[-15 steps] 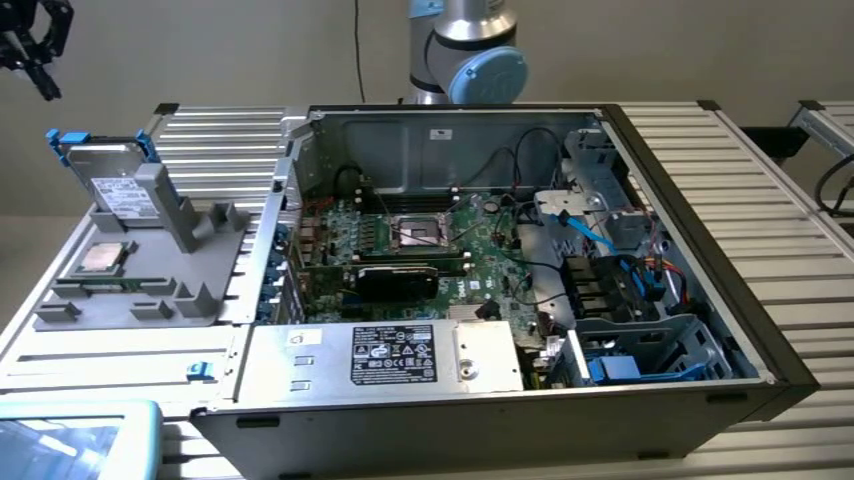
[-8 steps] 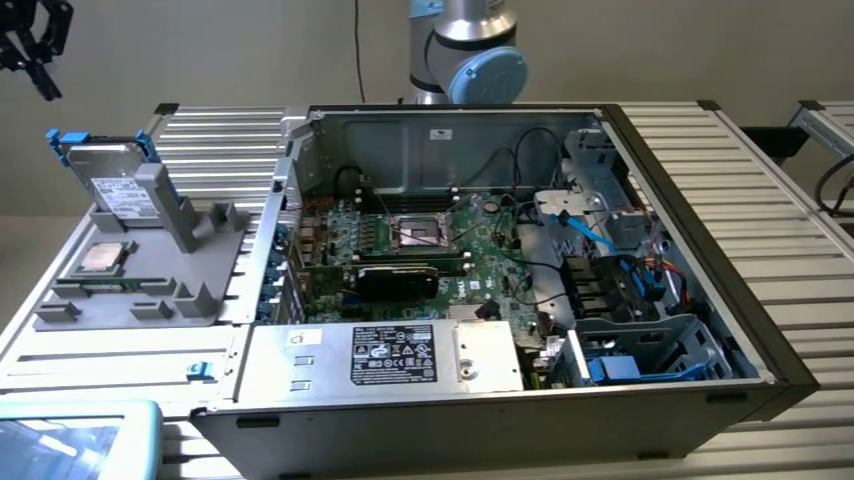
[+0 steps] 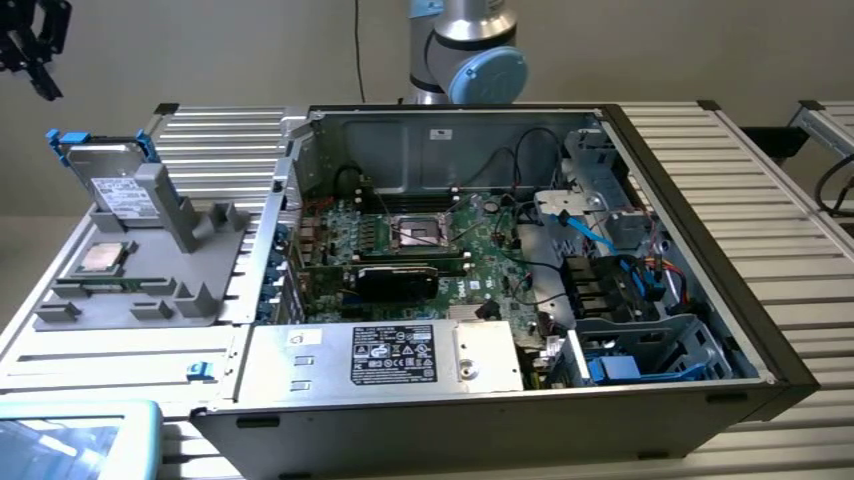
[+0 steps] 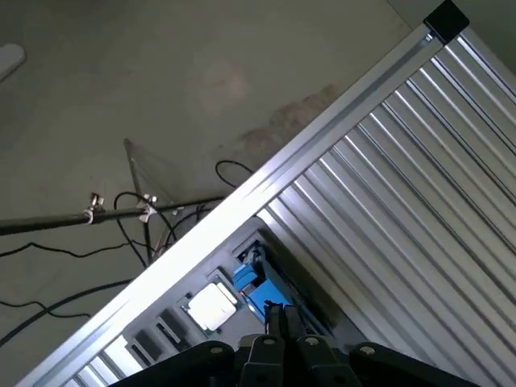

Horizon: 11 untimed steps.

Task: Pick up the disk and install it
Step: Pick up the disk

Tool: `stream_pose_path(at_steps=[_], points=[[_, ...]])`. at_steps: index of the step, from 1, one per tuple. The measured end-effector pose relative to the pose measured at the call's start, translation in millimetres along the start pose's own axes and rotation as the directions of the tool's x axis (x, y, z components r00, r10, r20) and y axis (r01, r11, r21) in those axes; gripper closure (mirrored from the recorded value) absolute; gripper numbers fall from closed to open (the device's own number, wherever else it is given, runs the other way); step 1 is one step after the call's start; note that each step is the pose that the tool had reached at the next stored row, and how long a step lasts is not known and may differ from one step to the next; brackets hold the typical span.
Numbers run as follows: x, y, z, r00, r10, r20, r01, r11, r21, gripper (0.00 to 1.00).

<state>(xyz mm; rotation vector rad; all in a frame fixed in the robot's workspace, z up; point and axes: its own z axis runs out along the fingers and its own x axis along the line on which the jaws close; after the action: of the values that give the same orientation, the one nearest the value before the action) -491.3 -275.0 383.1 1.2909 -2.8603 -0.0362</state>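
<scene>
In the exterior view we see the disk (image 3: 118, 175) standing upright in the grey holder (image 3: 200, 225) on the counter (image 3: 747, 200), with a CPU chip (image 3: 104, 258) lying flat in the same holder. The open computer case (image 3: 441, 130) beside it holds a motherboard (image 3: 414, 235) and a silver box (image 3: 400, 355). The claw (image 3: 38, 70) hangs high, well apart from the disk. In the wrist view the claw (image 4: 282, 318) is closed tight on nothing, above the disk (image 4: 254, 282).

light: soft, even | exterior view: ribbed surface (image 3: 747, 200) bright, case (image 3: 400, 150) interior shadowed | wrist view: floor (image 4: 161, 81) dim, chip (image 4: 211, 305) blown out white, surface ribs streaked with glare
</scene>
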Motion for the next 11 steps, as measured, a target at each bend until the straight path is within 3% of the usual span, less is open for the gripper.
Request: stream_pose_path(at_steps=[6, 11], points=[[0.0, 0.0, 0.1, 0.994, -0.109, -0.0041, 0.109, 0.9941, 0.0005, 0.89], [0.0, 0.0, 0.1, 0.98, -0.199, -0.0089, 0.199, 0.9801, 0.0015, 0.89]])
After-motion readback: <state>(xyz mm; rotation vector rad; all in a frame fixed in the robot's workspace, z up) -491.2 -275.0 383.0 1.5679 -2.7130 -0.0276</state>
